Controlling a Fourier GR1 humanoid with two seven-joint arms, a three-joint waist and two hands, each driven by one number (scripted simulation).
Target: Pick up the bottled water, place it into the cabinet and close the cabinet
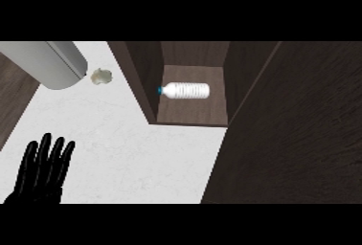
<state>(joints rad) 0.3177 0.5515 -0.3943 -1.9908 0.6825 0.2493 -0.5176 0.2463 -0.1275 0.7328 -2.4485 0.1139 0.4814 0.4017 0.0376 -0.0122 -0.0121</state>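
The bottled water (185,90) is white with a blue-green cap. It lies on its side on the floor of the dark wood cabinet (192,113), cap pointing left. The cabinet stands open, and its door (297,134) swings out toward me, filling the right side of the view. My left hand (44,168) rests open at the lower left, fingers straight and pointing up, far from the bottle and holding nothing. No right hand shows anywhere.
A large grey rounded body (50,64) slants in at the top left over the white counter (134,153). A small pale lumpy object (102,76) lies beside it. Dark wood flooring (13,95) shows beyond the counter's left edge.
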